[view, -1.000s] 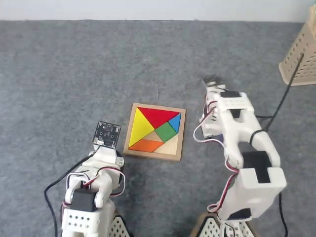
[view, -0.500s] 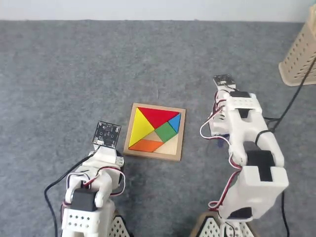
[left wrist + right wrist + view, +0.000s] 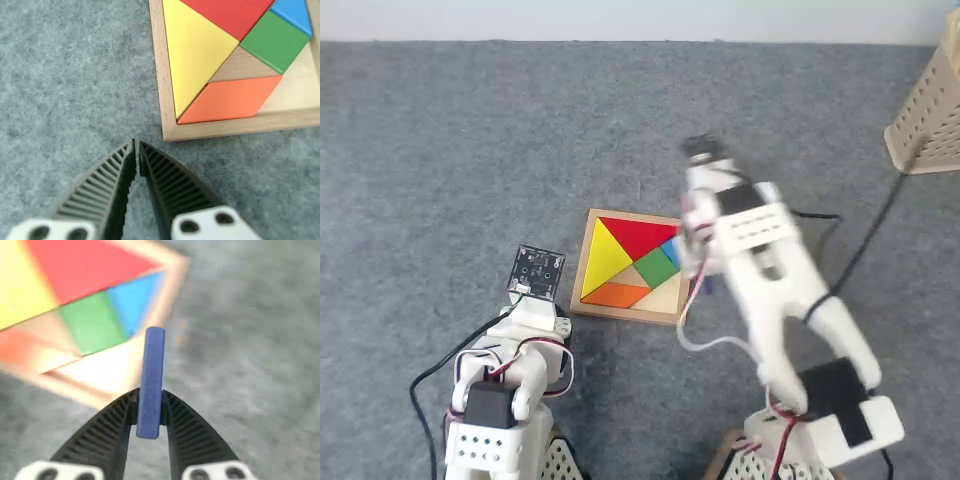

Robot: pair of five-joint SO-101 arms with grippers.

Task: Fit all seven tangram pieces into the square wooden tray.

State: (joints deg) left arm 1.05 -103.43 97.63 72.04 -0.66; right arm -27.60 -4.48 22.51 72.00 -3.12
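Right fingers (image 3: 118, 419) pinch a blue piece (image 3: 151, 380) by the tray's (image 3: 162, 90) right rim; left fingers (image 3: 116, 176) rest pressed together near its corner.

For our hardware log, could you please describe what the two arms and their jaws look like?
The left arm and the right arm have white shells, black motor blocks and looping red, white and black cables. Their jaws are black, tapered and ribbed, on white mounts with screw holes. A black square circuit board tops the left wrist.
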